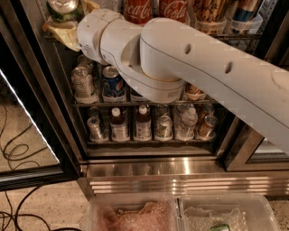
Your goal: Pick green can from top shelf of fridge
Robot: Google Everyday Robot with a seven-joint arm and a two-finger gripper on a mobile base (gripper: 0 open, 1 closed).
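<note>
The green can (63, 9), with a silver lid and pale green sides, is at the top left corner of the camera view, at the left end of the top shelf (246, 36) of the fridge (180, 169). My gripper (74, 18) is at the end of the large white arm (189, 58) that reaches in from the right. Its cream fingers (61, 30) sit around the can, one below and left, one to the right, shut on it. Red Coca-Cola cans (137, 9) stand on the same shelf just to the right.
A blue Pepsi can (113, 83) and pale cans stand on the middle rack. Bottles (143, 124) and cans fill the lowest rack. The open glass door (27, 135) hangs at the left. Two clear bins (135, 212) sit below, and cables (13, 151) lie on the floor.
</note>
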